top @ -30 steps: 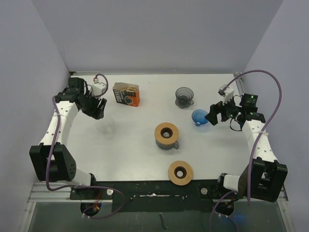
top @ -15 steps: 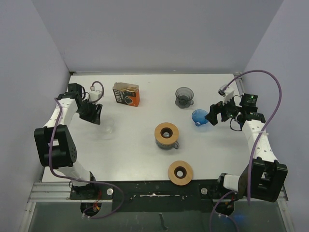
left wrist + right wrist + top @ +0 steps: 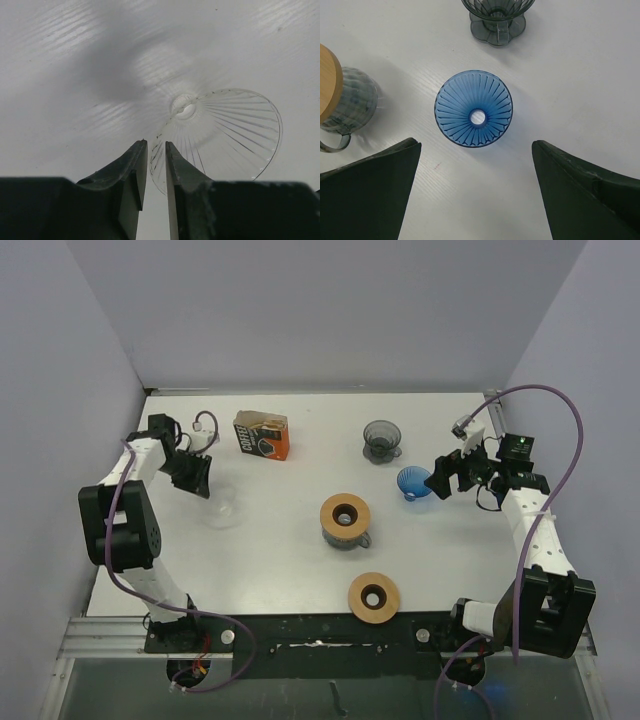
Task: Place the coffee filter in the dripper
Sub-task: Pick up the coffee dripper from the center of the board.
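Left wrist view is showing the clear ribbed plastic cone dripper (image 3: 225, 130) lying tipped on its side. Its long axis is running away from the left gripper (image 3: 155, 150), with the narrow neck pointing off and the wide mouth facing back. Its rim is sitting in the narrow gap between the jaws; whether they are pinching it cannot be told. It is lying left of the orange cardboard coffee box (image 3: 261, 434), closer to the arm bases.

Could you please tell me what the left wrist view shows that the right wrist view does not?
Left wrist only: a clear dripper, with the jaws of the left gripper close together at its rim. Right wrist only: a blue dripper framed between the wide-open jaws of the right gripper, a grey dripper, a wood-topped glass vessel. Both: white table, dark jaws.
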Action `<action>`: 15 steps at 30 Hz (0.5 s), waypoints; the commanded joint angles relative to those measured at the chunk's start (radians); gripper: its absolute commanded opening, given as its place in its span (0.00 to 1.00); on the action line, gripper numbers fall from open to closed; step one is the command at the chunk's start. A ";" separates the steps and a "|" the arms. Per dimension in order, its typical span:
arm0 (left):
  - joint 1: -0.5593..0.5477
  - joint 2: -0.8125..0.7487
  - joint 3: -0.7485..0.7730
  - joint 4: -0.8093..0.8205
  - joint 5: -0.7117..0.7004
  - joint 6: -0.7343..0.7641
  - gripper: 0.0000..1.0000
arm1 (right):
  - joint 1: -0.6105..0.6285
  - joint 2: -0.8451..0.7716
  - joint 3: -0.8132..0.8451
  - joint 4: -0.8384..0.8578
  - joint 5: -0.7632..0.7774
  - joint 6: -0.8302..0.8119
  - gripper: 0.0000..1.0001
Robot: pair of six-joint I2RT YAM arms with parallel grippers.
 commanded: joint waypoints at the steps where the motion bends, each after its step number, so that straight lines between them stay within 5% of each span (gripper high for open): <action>1: 0.007 0.013 0.050 0.024 0.041 -0.011 0.17 | -0.001 -0.007 0.000 0.028 -0.001 -0.019 0.99; 8: 0.005 0.008 0.098 -0.025 0.086 -0.019 0.01 | -0.002 -0.017 -0.003 0.030 0.004 -0.021 0.98; 15: -0.038 -0.049 0.165 -0.105 0.149 -0.027 0.00 | -0.002 -0.020 -0.003 0.031 0.009 -0.023 0.98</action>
